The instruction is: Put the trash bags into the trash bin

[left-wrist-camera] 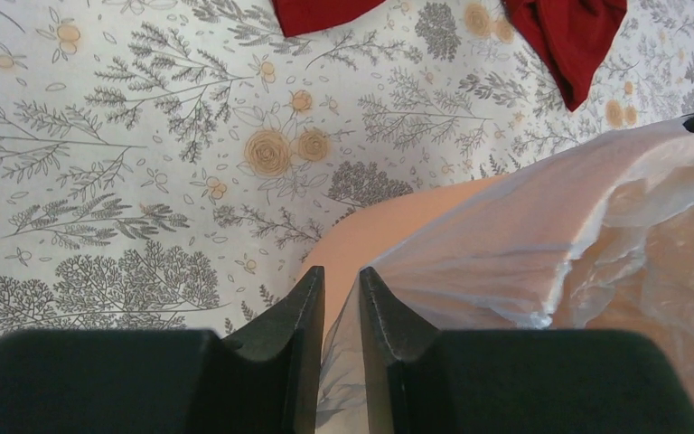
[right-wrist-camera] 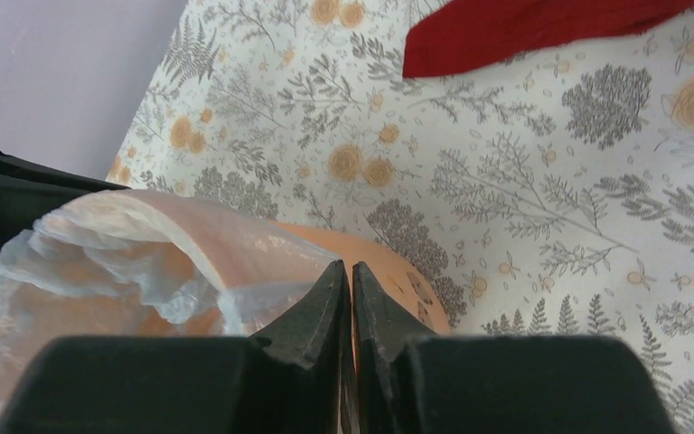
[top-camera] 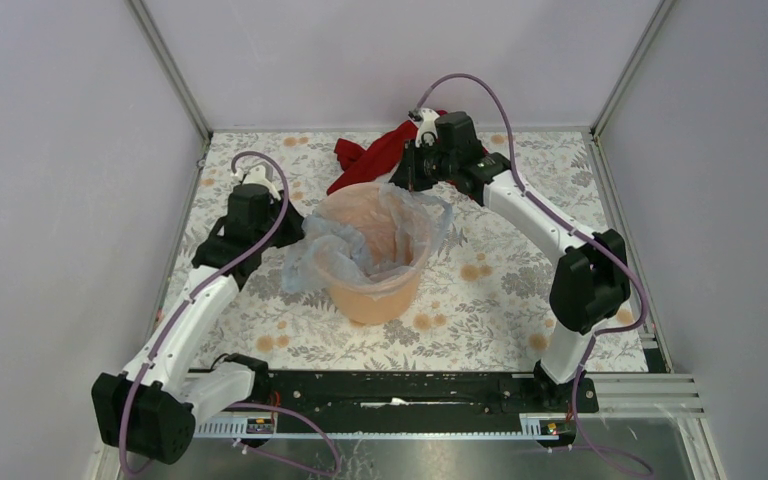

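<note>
On the bench (top-camera: 500, 270), the near side of the trash bin (top-camera: 375, 290) lies open, while the left pincer (left-wrist-camera: 342, 285) crowds its left rim and the right pincer (right-wrist-camera: 350, 276) its far rim, both at the trash bag (top-camera: 310, 255), with the red cloth (top-camera: 375, 155) just behind.

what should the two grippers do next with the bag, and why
Probably draw the film outward and down over the rim. The left gripper and right gripper are each at the trash bag edge on opposite sides of the orange bucket. The bag hangs inside but bunches loosely over the left side.
</note>
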Action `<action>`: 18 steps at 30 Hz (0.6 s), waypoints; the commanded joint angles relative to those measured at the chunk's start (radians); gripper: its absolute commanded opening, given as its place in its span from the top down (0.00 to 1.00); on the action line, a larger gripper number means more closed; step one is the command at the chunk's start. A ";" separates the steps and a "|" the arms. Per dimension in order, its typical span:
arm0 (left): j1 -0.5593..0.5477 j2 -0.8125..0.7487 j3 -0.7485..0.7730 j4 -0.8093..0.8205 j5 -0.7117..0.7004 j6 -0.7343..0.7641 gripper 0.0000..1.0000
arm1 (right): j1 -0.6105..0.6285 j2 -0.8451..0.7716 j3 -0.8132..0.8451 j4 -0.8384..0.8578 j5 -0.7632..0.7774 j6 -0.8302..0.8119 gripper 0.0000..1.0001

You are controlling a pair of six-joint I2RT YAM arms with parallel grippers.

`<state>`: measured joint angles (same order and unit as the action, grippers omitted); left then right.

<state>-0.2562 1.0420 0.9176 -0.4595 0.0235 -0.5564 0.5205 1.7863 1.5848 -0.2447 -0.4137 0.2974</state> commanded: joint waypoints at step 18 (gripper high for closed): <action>0.007 0.053 -0.027 0.041 0.191 0.024 0.69 | -0.076 -0.221 0.076 -0.402 0.312 -0.010 0.21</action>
<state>-0.2516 1.0351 0.8505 -0.4603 0.1207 -0.5560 0.4606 1.7161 1.6604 -0.5354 -0.2703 0.3214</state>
